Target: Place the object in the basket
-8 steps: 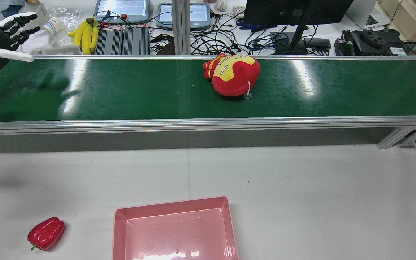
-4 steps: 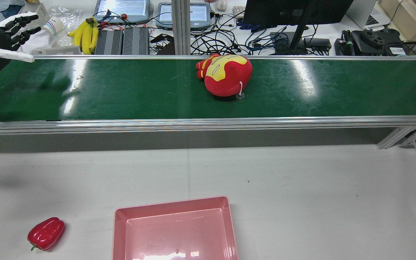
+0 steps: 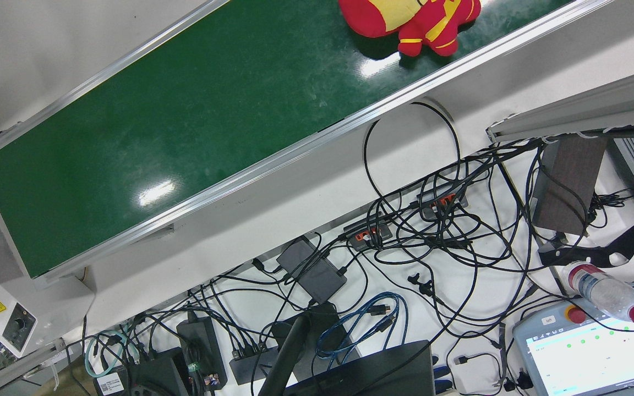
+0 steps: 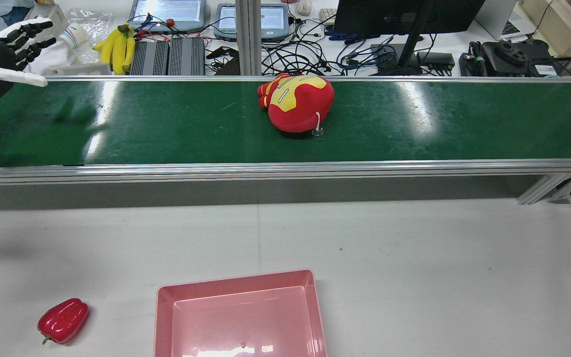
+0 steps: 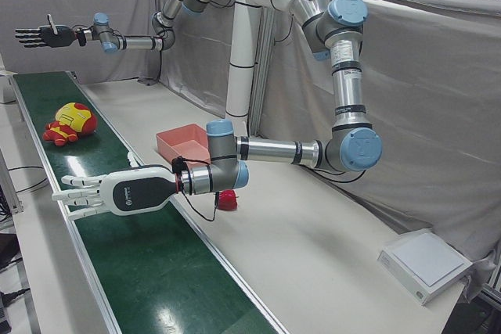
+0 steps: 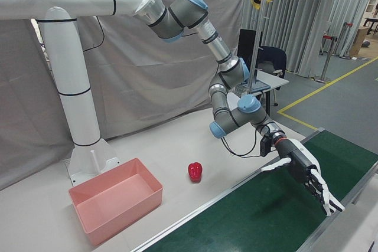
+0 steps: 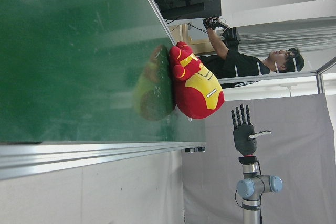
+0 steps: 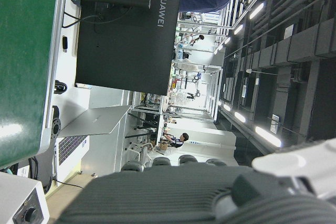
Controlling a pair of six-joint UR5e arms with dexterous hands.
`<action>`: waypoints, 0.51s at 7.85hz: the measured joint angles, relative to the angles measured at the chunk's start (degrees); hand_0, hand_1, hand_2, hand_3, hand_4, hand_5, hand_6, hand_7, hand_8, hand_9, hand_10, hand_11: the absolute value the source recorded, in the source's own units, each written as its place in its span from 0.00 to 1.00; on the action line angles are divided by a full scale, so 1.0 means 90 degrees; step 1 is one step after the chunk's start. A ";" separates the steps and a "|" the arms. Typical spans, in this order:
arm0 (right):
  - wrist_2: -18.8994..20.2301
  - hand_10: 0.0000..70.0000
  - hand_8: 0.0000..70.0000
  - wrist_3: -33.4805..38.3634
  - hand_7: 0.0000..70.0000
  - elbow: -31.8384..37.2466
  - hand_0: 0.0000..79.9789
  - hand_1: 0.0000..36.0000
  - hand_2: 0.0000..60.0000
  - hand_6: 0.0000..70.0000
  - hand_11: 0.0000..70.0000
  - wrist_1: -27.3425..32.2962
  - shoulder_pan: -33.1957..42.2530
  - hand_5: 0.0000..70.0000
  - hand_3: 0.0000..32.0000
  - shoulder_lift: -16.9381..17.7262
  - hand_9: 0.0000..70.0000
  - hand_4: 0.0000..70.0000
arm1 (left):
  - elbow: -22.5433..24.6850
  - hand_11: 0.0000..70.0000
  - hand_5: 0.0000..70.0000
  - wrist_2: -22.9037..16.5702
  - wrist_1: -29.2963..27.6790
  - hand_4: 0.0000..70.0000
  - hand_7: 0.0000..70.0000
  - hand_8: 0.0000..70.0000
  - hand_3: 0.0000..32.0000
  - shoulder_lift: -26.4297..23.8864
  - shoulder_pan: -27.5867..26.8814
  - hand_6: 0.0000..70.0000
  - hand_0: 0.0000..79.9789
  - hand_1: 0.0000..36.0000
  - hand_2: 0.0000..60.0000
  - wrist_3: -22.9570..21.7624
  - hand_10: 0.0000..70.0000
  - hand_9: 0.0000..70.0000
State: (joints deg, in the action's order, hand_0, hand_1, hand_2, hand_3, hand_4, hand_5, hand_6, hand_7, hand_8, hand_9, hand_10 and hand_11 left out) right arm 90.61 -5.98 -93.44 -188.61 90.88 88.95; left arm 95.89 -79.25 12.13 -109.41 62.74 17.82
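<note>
Green belt (image 4: 176,124) across white table (image 4: 414,258) | plush toy (image 4: 298,102) on belt mid-span, near far rail | pink basket (image 4: 240,317) empty at near edge | red pepper (image 4: 63,320) beside it, apart | left hand (image 5: 98,193) over belt, fingers (image 5: 74,181) spread, holding nothing | right hand (image 5: 37,35) raised, fingers extended, empty

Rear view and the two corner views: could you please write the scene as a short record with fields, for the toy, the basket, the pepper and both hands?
plush toy: lies on the green belt, no hand touching it
basket: pink, empty, on the white table
red pepper: on the table, beside the basket, apart from it
left hand: open, fingers spread, over the belt, away from the toy
right hand: open, raised high, holds nothing
task state: toy not yet grasped
</note>
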 measured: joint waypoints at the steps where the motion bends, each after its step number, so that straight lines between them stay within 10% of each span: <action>1: 0.0000 0.00 0.00 0.0000 0.00 0.0001 0.00 0.00 0.00 0.00 0.00 0.0000 0.0000 0.00 0.00 0.0000 0.00 0.00 | 0.0005 0.00 0.28 0.0004 0.0000 0.12 0.03 0.12 0.00 -0.0004 -0.0004 0.04 0.77 0.51 0.00 0.0002 0.00 0.20; 4: 0.0000 0.00 0.00 0.0000 0.00 -0.0001 0.00 0.00 0.00 0.00 0.00 0.0000 -0.0003 0.00 0.00 0.0000 0.00 0.00 | 0.0010 0.00 0.29 -0.0003 0.0000 0.13 0.03 0.12 0.00 -0.0016 -0.0008 0.04 0.78 0.52 0.00 -0.0015 0.00 0.20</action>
State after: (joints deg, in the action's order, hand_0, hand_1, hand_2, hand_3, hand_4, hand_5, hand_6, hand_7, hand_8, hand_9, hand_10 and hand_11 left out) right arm 90.62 -5.98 -93.45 -188.61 90.85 88.95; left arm 95.97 -79.27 12.13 -109.55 62.67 17.69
